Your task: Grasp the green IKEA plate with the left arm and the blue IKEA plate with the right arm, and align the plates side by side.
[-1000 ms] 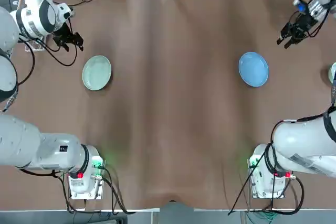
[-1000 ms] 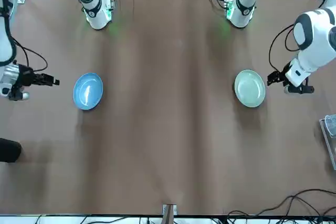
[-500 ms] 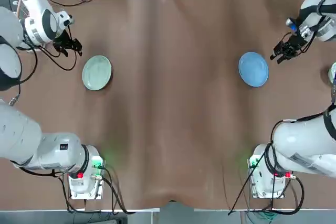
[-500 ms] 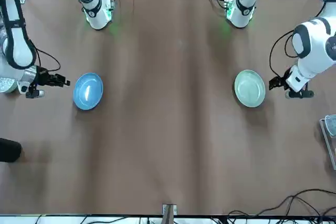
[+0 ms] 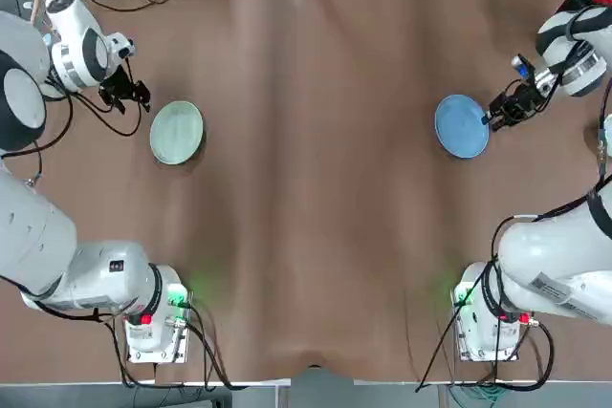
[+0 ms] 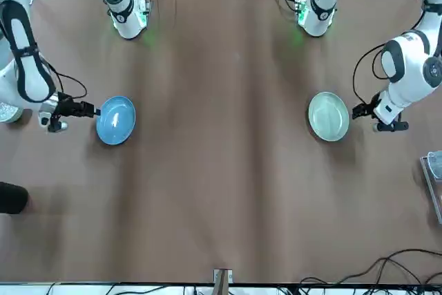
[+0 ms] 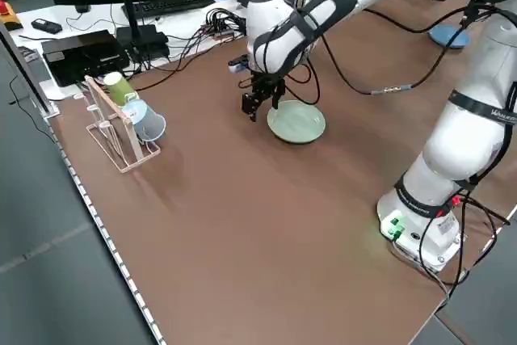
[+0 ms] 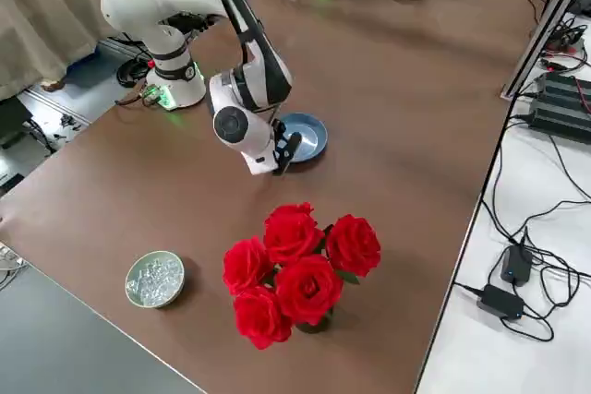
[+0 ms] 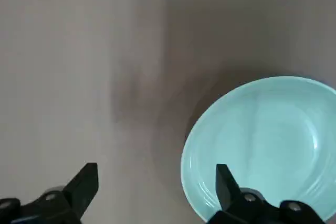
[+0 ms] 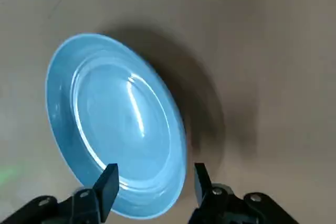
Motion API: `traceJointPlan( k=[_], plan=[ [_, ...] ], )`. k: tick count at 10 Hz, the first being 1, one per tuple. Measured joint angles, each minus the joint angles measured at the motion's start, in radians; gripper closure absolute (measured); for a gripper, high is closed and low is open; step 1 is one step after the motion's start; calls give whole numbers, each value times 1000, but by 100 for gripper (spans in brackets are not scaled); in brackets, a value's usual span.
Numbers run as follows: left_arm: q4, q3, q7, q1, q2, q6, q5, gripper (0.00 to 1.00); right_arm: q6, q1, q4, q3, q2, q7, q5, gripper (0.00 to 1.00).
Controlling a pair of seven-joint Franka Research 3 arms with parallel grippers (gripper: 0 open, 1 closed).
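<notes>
Parted fingers leading, the right gripper (image 10: 155, 167) is closing in on the unmoved blue plate (image 10: 116, 124); the left gripper (image 9: 157, 167), fingers wide, is hovering by the green plate (image 9: 265, 140), grasps still pending.

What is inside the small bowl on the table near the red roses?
The bowl holds a heap of clear, glassy pieces. Its bottom cannot be seen, since they cover it.

No brand, label, number or sign can be read on anything here.
</notes>
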Motion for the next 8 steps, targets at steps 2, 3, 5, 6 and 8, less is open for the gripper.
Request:
traceJointPlan(
  k=[2,3,5,6,8],
  plan=[
    [0,-24,0,0,27,15,-32,4,2,0,0,3,19,-9,8,34],
    [0,-33,0,0,37,21,-38,4,2,1,0,7,23,-9,22,35],
    [-1,-39,0,0,52,23,-38,7,2,10,0,12,32,-12,48,37],
    [-1,-44,0,0,63,25,-38,8,2,15,0,13,32,-12,55,38],
    [-1,-50,0,0,85,37,-38,8,2,36,0,14,32,-13,85,41]
  ],
)
